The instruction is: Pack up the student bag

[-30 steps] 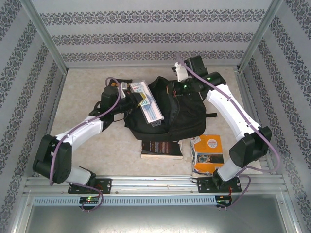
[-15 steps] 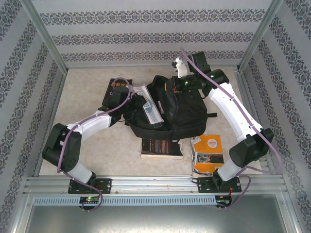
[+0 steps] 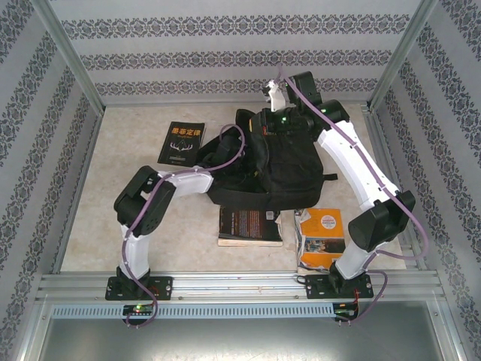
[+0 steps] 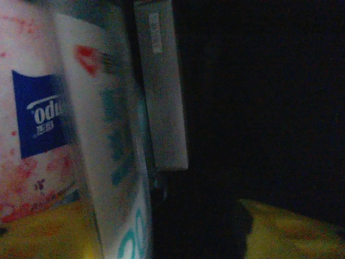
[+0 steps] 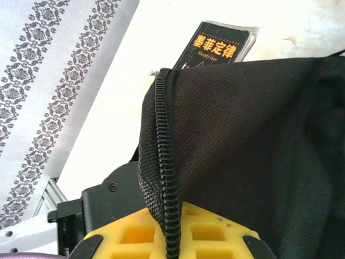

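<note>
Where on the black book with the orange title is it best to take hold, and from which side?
The black book lies flat on the table with the student bag close on its right, so probably pinch its free left long edge, coming from the left.

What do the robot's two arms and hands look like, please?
Both the left arm and right arm have white links between bulky black joints, with a purple cable looping along each. A small green light glows near the right wrist. The right hand carries yellow pads with a square grid pattern.

Left arm [image 3: 197, 179] blocks student bag [image 3: 289, 169] mouth, books [image 3: 250, 224] nearside
</note>
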Robot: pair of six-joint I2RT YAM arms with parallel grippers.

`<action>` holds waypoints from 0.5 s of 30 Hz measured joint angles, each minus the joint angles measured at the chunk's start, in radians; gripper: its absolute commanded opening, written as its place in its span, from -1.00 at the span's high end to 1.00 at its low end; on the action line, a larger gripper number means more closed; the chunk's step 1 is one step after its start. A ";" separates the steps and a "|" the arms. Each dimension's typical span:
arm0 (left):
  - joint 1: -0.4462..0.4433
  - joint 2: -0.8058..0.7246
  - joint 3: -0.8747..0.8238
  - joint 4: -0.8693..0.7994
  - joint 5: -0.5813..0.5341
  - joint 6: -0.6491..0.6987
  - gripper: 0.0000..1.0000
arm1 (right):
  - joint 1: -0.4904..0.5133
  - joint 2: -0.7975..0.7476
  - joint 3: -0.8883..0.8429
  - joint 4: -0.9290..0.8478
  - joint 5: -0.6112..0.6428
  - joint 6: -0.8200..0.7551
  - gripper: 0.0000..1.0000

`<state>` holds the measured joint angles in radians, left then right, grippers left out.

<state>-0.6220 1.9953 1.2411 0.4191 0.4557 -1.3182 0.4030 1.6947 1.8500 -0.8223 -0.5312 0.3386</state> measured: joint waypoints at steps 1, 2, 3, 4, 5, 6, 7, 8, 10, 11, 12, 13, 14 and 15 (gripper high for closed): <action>0.000 -0.003 0.002 -0.006 0.011 0.008 -0.68 | -0.001 0.000 0.003 -0.002 0.007 -0.005 1.00; 0.000 -0.017 0.002 -0.025 0.014 0.023 -0.74 | -0.002 0.000 0.006 -0.006 0.017 -0.012 1.00; 0.000 -0.037 -0.002 -0.053 0.014 0.041 -0.77 | -0.006 0.000 0.008 -0.008 0.025 -0.022 1.00; 0.002 -0.066 -0.010 -0.085 0.013 0.063 -0.78 | -0.009 0.000 0.011 -0.011 0.032 -0.032 1.00; 0.005 -0.096 -0.022 -0.107 0.012 0.082 -0.78 | -0.014 0.000 0.016 -0.016 0.042 -0.044 1.00; 0.010 -0.139 -0.039 -0.138 0.011 0.105 -0.80 | -0.018 0.000 0.019 -0.022 0.053 -0.058 1.00; 0.016 -0.185 -0.056 -0.171 0.011 0.128 -0.80 | -0.022 0.000 0.024 -0.031 0.071 -0.077 1.00; 0.023 -0.229 -0.068 -0.197 0.012 0.150 -0.82 | -0.029 0.000 0.028 -0.042 0.091 -0.093 1.00; 0.045 -0.317 -0.082 -0.243 0.014 0.201 -0.83 | -0.040 0.000 0.031 -0.071 0.144 -0.131 1.00; 0.056 -0.356 -0.086 -0.261 0.015 0.224 -0.83 | -0.045 0.002 0.031 -0.085 0.171 -0.146 1.00; 0.069 -0.399 -0.087 -0.284 0.016 0.250 -0.83 | -0.051 0.005 0.031 -0.096 0.203 -0.163 1.00; 0.080 -0.438 -0.087 -0.308 0.015 0.277 -0.83 | -0.055 0.010 0.031 -0.103 0.228 -0.177 1.00; 0.089 -0.467 -0.087 -0.327 0.015 0.298 -0.83 | -0.056 0.014 0.031 -0.108 0.254 -0.190 1.00; 0.101 -0.499 -0.087 -0.354 0.015 0.325 -0.84 | -0.060 0.019 0.031 -0.111 0.274 -0.201 1.00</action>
<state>-0.5213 1.4967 1.1538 0.0654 0.4706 -0.9936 0.3435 1.7134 1.8805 -0.9337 -0.2573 0.1375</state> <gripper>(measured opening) 0.915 0.082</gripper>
